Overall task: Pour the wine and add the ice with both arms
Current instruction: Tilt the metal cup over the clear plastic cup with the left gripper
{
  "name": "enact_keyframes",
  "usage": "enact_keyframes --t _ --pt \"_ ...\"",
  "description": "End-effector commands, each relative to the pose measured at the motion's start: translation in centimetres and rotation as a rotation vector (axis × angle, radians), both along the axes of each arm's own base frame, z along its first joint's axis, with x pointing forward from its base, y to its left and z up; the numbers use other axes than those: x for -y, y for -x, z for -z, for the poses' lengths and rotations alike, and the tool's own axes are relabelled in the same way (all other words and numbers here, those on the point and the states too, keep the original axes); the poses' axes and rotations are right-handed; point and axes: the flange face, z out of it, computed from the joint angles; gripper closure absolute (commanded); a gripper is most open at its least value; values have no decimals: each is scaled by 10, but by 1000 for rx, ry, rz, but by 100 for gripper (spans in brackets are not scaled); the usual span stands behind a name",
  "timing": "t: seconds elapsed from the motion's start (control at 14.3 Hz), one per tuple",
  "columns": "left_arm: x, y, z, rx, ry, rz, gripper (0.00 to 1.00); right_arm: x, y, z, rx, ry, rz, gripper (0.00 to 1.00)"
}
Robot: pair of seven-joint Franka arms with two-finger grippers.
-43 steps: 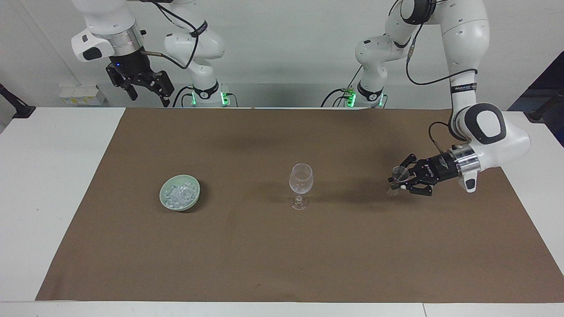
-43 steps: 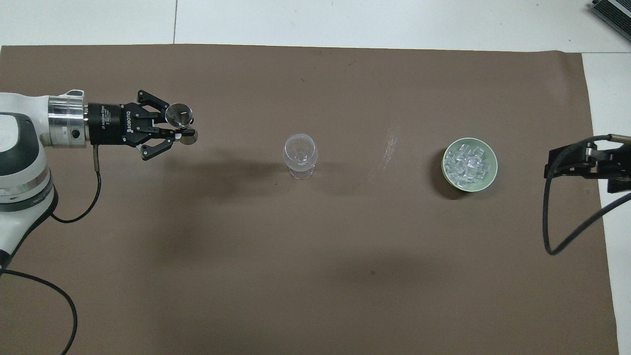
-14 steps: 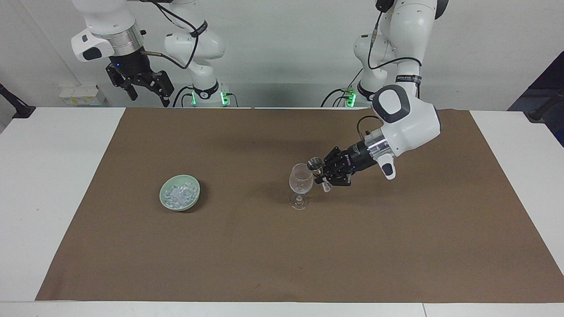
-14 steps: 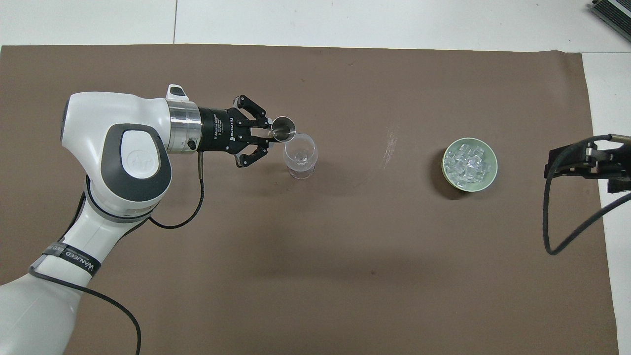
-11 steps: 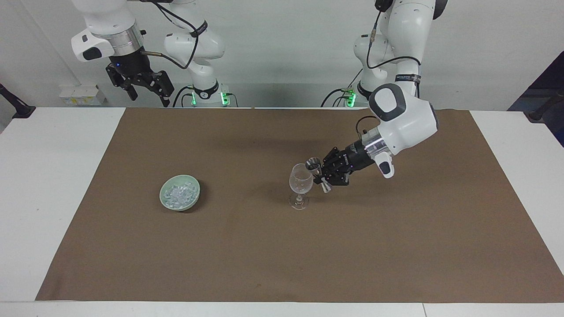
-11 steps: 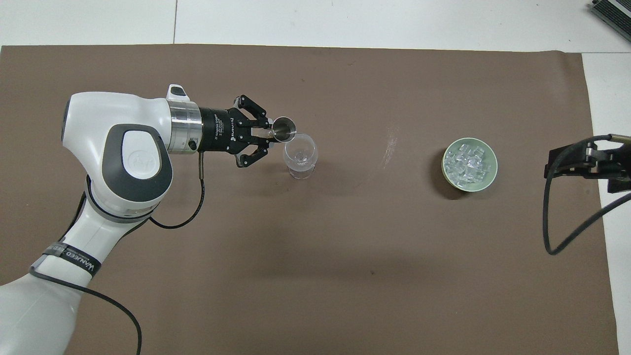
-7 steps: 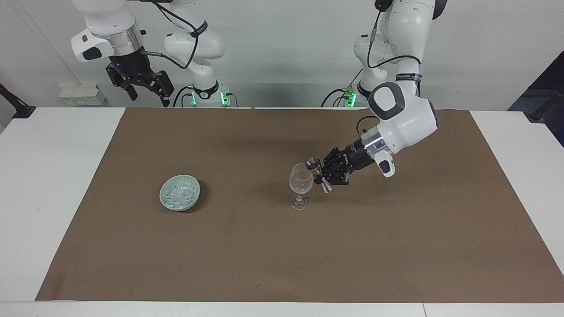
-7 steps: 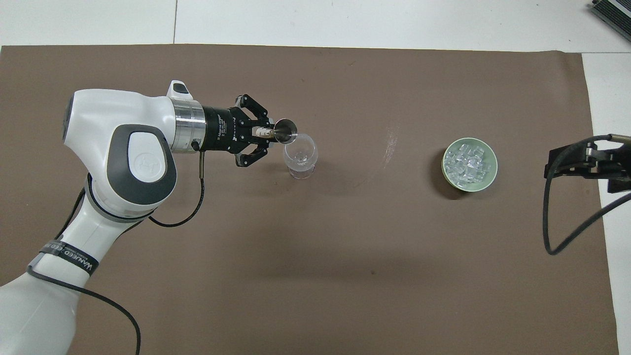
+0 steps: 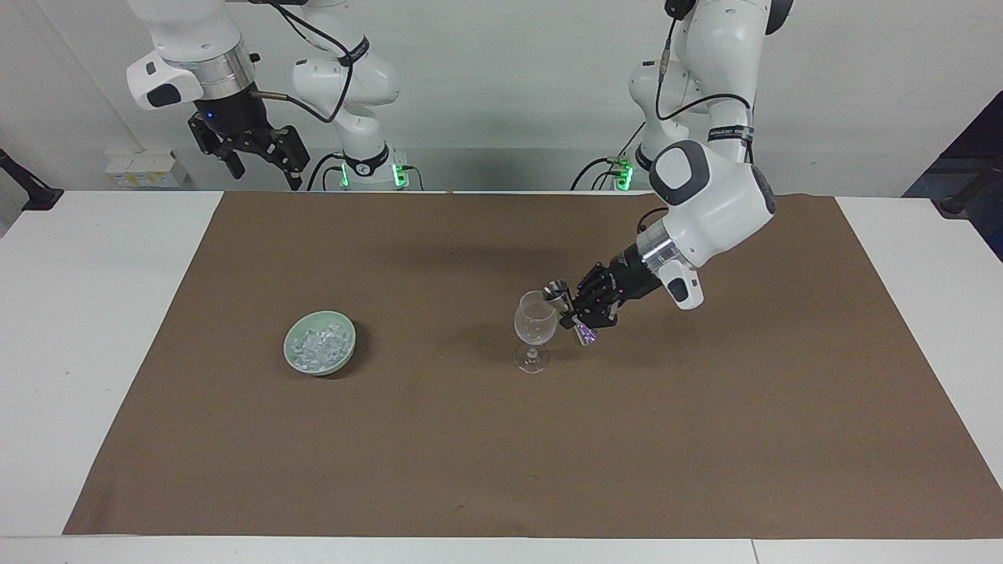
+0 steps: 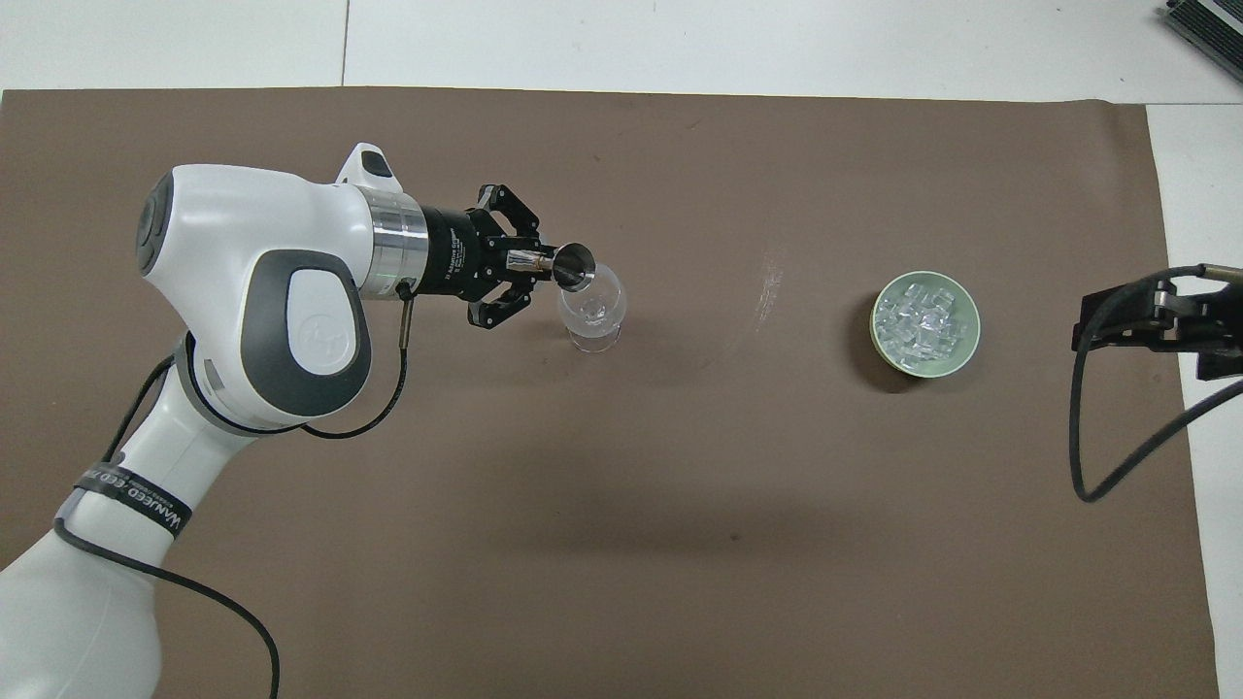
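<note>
Over the wine glass (image 9: pixel 535 319) we see the left end effector (image 9: pixel 578 309) clenched on a tilted jigger (image 9: pixel 558 293) | right end effector (image 9: pixel 258 153) released, waiting above the desk (image 9: pixel 70 313) edge.

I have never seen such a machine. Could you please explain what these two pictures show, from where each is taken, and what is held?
These are two white robot arms at a table with a brown mat. One picture faces the robots; the other looks down from above them. The left gripper is shut on a small metal measuring cup, tilted at the rim of an empty wine glass standing mid-table. Toward the right arm's end sits a green bowl filled with ice. The right gripper waits, open, raised near its base.
</note>
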Motion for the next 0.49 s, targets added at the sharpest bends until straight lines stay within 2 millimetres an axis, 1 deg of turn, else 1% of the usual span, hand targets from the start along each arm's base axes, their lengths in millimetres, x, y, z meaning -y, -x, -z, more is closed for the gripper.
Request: enact_keyframes --t 0.0,0.28,0.42 --pt "1 5 -12 59 -55 32 100 5 1 -3 -5 -21 -12 0" --pt "2 7 -16 89 -99 60 100 5 1 -3 -5 -21 -12 0" --pt "13 12 -17 102 -114 83 100 5 1 -3 -6 -21 -12 0"
